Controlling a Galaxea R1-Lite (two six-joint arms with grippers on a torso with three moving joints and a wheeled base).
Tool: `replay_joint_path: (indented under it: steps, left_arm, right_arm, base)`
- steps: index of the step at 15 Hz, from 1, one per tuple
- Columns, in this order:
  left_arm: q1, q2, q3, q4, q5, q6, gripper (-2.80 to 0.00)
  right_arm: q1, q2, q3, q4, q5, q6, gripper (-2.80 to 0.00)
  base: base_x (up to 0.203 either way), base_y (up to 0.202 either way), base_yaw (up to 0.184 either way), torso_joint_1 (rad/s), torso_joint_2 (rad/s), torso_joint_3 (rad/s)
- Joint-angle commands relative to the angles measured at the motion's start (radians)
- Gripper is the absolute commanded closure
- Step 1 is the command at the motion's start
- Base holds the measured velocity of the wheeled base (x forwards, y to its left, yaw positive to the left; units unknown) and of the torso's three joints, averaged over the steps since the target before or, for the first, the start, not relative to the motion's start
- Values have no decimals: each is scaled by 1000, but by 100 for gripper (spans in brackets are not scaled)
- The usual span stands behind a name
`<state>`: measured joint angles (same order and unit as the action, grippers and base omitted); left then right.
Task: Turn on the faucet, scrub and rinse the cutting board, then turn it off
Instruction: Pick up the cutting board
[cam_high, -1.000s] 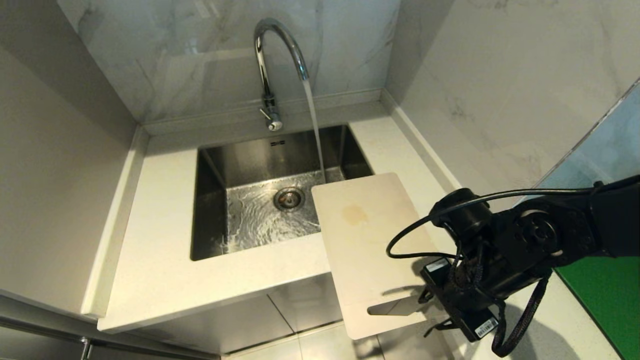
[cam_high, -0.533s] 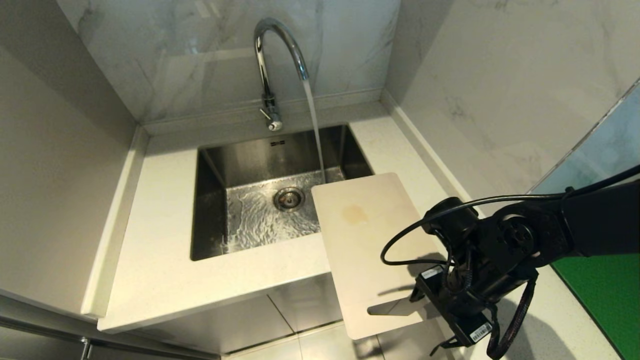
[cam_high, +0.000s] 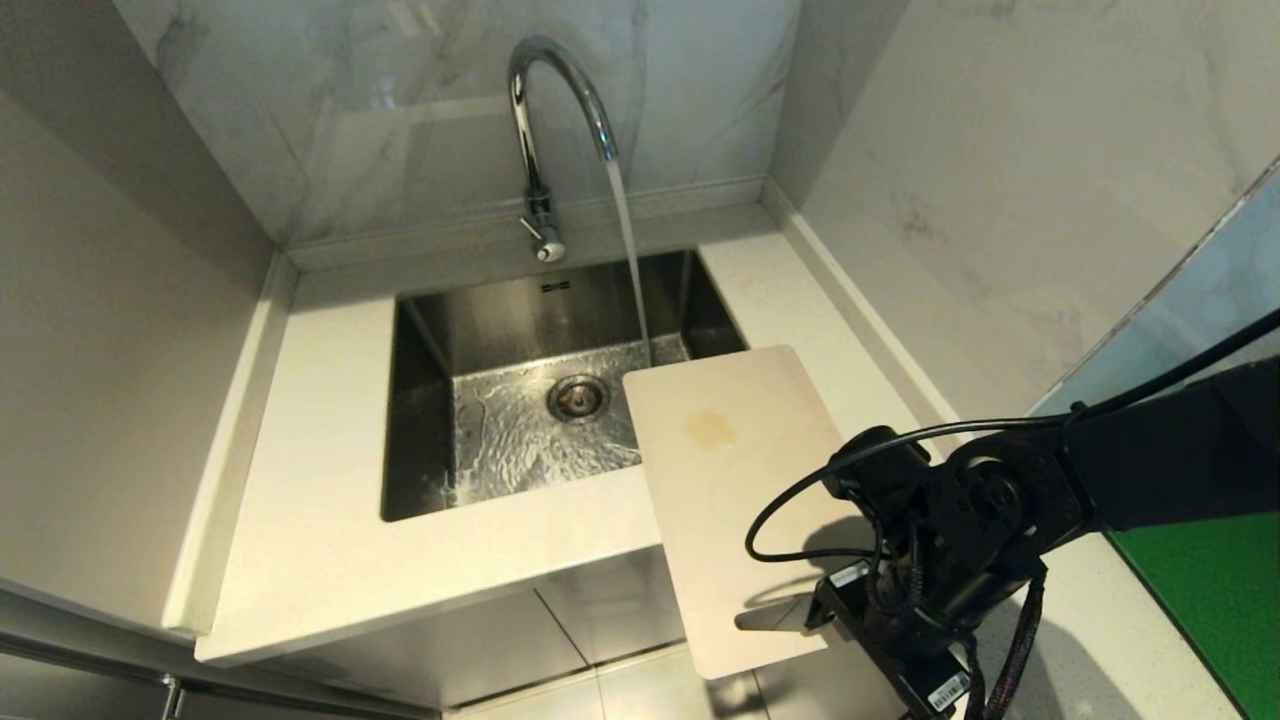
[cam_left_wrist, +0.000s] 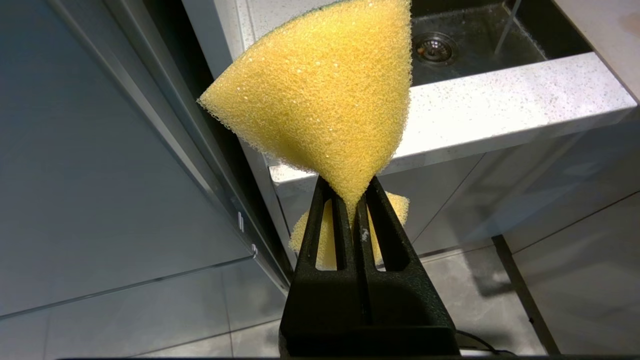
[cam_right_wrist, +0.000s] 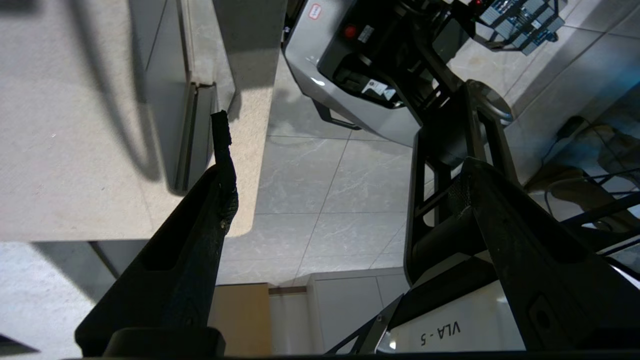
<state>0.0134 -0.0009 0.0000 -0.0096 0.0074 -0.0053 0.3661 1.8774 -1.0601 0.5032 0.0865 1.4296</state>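
Fig.: faucet (cam_high: 548, 120) running, so tap-on step is done; board pickup is in hand. Right gripper (cam_right_wrist: 345, 165), jaws spread wide and empty, sits at the handle end of the cutting board (cam_high: 730, 490), which overhangs sink (cam_high: 420, 420) and counter edge. Next: probably straddle the board edge, then close. Left gripper (cam_left_wrist: 352, 212) clamped on sponge (cam_left_wrist: 320, 95). Sink holds only flowing water.
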Motion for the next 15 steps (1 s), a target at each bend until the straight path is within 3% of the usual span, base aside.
replay_joint_path:
  steps: [1, 15]
  left_arm:
    - [0, -2, 1, 0, 0, 0, 0]
    - [0, -2, 1, -1, 0, -1, 0]
  right_arm:
    - [2, 35, 0, -1, 1, 8, -280]
    - [-3, 88, -8, -79, -8, 11, -280]
  base:
    - [0, 0, 0, 0, 0, 0]
    - [0, 0, 0, 0, 0, 0]
